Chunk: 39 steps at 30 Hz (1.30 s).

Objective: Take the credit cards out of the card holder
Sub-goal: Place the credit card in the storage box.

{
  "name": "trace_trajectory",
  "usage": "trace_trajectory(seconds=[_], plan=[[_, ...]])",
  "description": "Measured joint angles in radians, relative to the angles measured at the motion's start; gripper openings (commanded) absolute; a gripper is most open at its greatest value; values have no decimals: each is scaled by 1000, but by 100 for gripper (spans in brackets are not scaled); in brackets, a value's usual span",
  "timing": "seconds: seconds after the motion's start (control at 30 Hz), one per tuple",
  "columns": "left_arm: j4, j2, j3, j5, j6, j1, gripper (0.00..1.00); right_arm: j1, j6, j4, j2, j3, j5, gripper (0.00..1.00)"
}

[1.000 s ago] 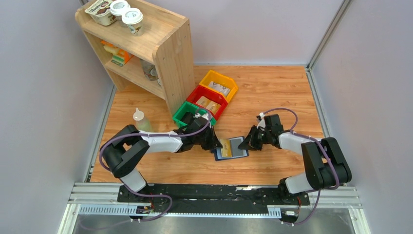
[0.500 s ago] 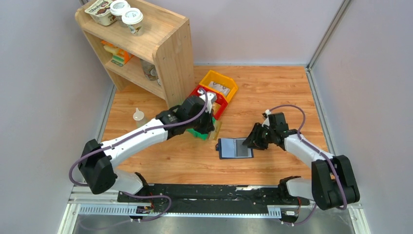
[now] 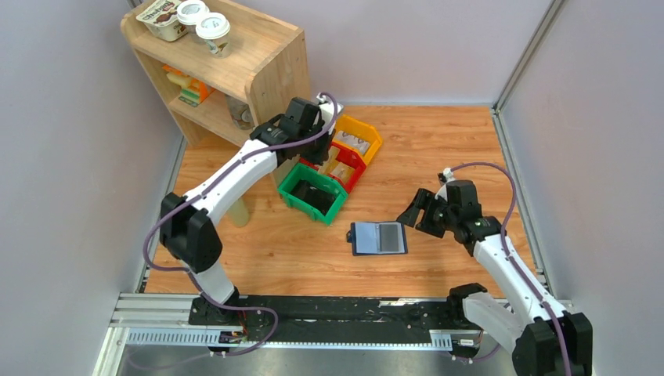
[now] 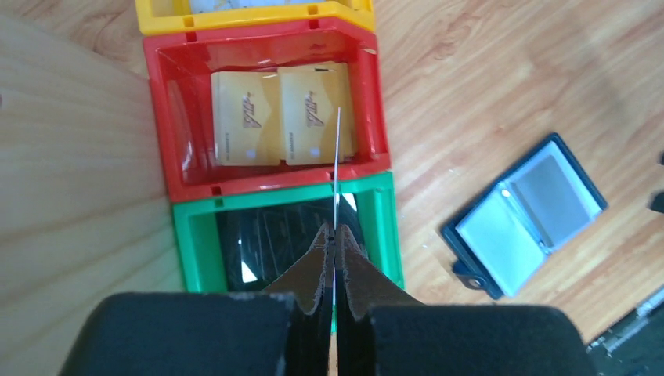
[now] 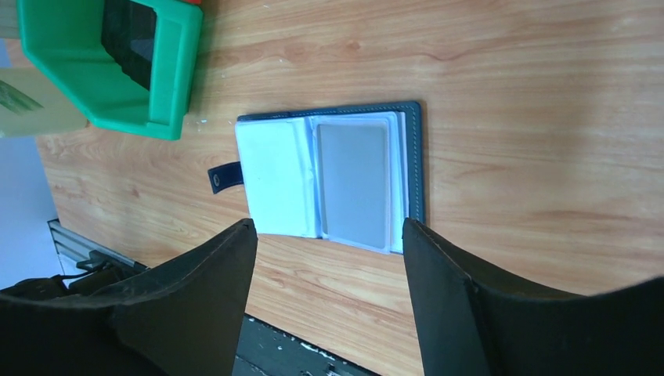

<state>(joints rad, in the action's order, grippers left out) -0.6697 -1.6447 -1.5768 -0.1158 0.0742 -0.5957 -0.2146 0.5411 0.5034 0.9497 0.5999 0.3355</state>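
The navy card holder (image 3: 378, 237) lies open on the wooden table, its grey slotted face (image 5: 352, 176) up and its strap tab toward the bins. My left gripper (image 4: 334, 231) is shut on a thin credit card (image 4: 337, 157), seen edge-on, above the border between the green and red bins. Two tan credit cards (image 4: 282, 117) lie flat in the red bin (image 4: 160, 117). My right gripper (image 5: 327, 227) hangs open just right of the card holder (image 4: 525, 211), with nothing between its fingers. In the top view the left gripper (image 3: 322, 145) is over the bins and the right gripper (image 3: 411, 213) is beside the holder.
A green bin (image 3: 291, 182) with dark contents, the red bin (image 3: 350, 153) and a yellow bin (image 3: 372, 133) sit in a row beside a wooden shelf (image 3: 278, 78). The shelf carries cups and packets. The arms' black base rail (image 3: 344, 309) runs along the near edge.
My left arm has carried the card from the holder up and back to above the bins. My right gripper has opened and drawn back to the right, off the holder.
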Motion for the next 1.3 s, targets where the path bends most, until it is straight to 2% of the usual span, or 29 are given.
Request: trace_trajectory(seconds=[0.3, 0.53, 0.73, 0.8, 0.83, 0.97, 1.07, 1.3], plan=[[37, -253, -132, -29, -63, 68, 0, 0, 14, 82, -103, -48, -61, 72], [49, -372, -227, -92, -77, 87, 0, 0, 34, 133, -172, -71, -90, 72], [18, -446, -247, -154, -77, 93, 0, 0, 41, 151, -188, -78, -102, 73], [-5, -478, -276, -161, -77, 93, 18, 0, 43, 151, -188, -78, -103, 72], [-18, -494, -292, -161, -76, 93, 34, 0, 43, 151, -187, -78, -103, 72], [-52, -517, -319, -152, -72, 93, 57, 0, 42, 150, -174, -78, -103, 72], [-65, -515, -337, -137, -57, 94, 64, 0, 42, 148, -158, -78, -103, 72], [-73, -431, -351, -120, 1, 94, 59, 0, 40, 119, -109, -78, -98, 68]])
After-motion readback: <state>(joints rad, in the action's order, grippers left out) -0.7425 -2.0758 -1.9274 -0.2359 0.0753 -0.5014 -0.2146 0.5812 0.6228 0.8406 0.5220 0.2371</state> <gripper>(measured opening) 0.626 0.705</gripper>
